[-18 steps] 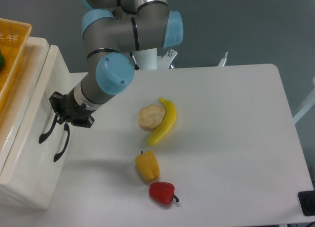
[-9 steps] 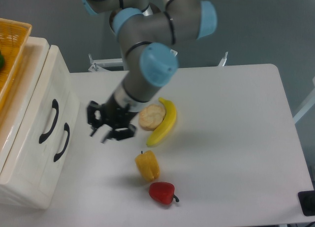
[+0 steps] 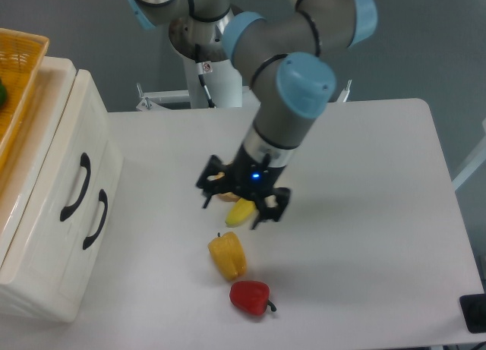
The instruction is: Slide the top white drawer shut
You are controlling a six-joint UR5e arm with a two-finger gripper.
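White table [image 3: 364,213] is sitting against a grey-blue wall [image 3: 410,39]; soft even light is falling across the table, casting faint shadows.

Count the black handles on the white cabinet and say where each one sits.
2. The upper handle is on the top white drawer; the lower handle sits on the drawer beneath it, slightly farther right. No others show; the cabinet's other sides are hidden.

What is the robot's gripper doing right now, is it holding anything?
Gripper: open, holding nothing, hanging above the banana.
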